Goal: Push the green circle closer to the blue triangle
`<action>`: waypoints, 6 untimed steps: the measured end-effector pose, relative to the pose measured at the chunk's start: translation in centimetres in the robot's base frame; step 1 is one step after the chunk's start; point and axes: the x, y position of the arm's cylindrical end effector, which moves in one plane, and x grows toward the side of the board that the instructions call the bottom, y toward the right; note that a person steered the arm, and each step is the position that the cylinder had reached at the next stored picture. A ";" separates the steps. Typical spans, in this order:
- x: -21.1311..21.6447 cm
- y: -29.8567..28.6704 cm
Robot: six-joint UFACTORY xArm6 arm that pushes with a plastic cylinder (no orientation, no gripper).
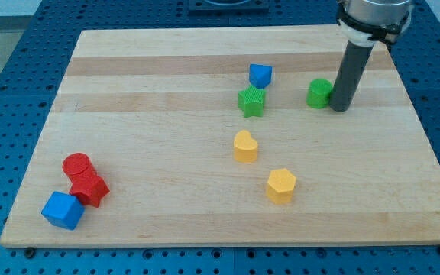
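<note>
The blue cube (61,211) lies nearest the camera, at the bench's (166,221) lower-left corner, far from my tip toward the view's left and bottom. Touching it on its upper right is a red block (90,188) of uneven shape, and against that block's upper left sits a red cylinder (76,164); the three form one tight cluster.

My tip (340,108) rests on the bench near the view's upper right, with the dark rod rising straight above it to the arm's collar. There is no gripper on this arm, so nothing opens, closes or holds anything. The green circle (319,93) sits immediately on the view's left of my tip, touching the rod or very nearly so.

Farther to the view's left of my tip, and slightly higher, stands the blue triangle (260,75). Just below and left of it is a green star (252,101), close beside it.

Below and left of my tip, well apart from it, lie a yellow heart (244,147) and, lower still, a yellow hexagon (280,185)
</note>
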 end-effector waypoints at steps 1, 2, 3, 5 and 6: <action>-0.4 0.2; -0.4 0.2; -0.4 0.1; -0.5 -1.1; -0.7 -1.6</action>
